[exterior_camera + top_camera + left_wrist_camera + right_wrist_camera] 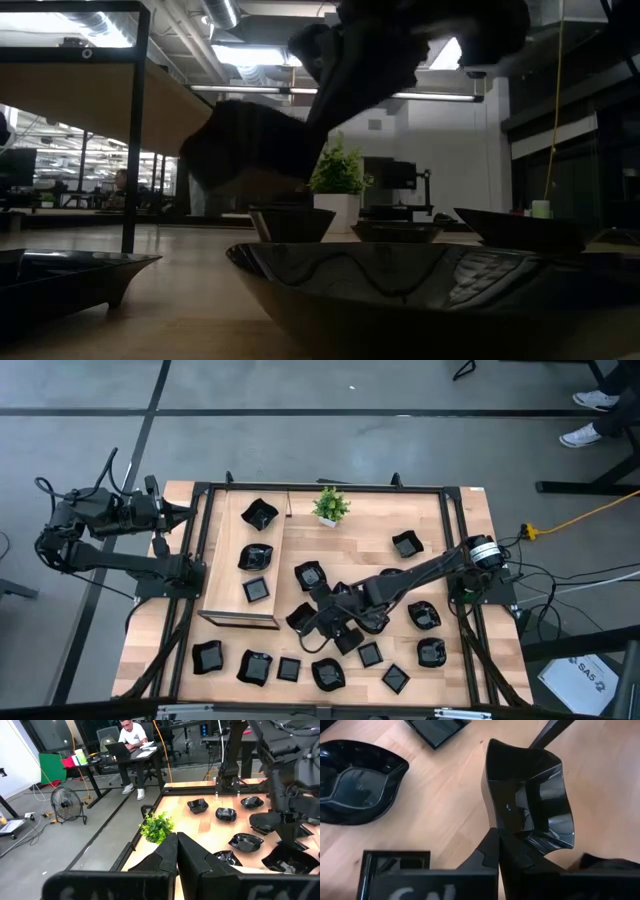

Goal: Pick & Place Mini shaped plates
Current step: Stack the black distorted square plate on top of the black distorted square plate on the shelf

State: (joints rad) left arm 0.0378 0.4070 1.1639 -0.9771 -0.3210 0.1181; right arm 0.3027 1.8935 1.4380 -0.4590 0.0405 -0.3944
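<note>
Right gripper (498, 840) fingers pressed together on the rim of a square-ish black plate (530, 802), pinching it at one edge; the plate hangs tilted over bare wood, lifted clear of the table (460, 520). In the high view the right arm reaches from the right side of the table toward the middle, with its gripper (322, 622) over the cluster of plates at centre, the held plate (301, 617) just left of it. Around it in the right wrist view: a wavy-rimmed plate (357, 782) lying flat on the wood, a square plate (436, 729) at the far edge, another square plate (395, 865) close under the gripper body. Left gripper (176, 847) fingers shut, nothing between them, parked off the table's left edge near the back corner (180, 515), pointing over the table. Wooden tray (225, 575) on the table's left half holds three plates: one at the back (258, 514), one in the middle (255, 556), one at the front (256, 590). More mini plates scattered loose across the front row (207, 657) and right half (406, 544). Small green potted plant (330, 506) at back centre, beside the tray's far corner. Low view: held plate (250, 140) raised above the tabletop, a large dish (420, 290) close to the lens. Person seated at a desk (132, 732) in the room beyond.
</note>
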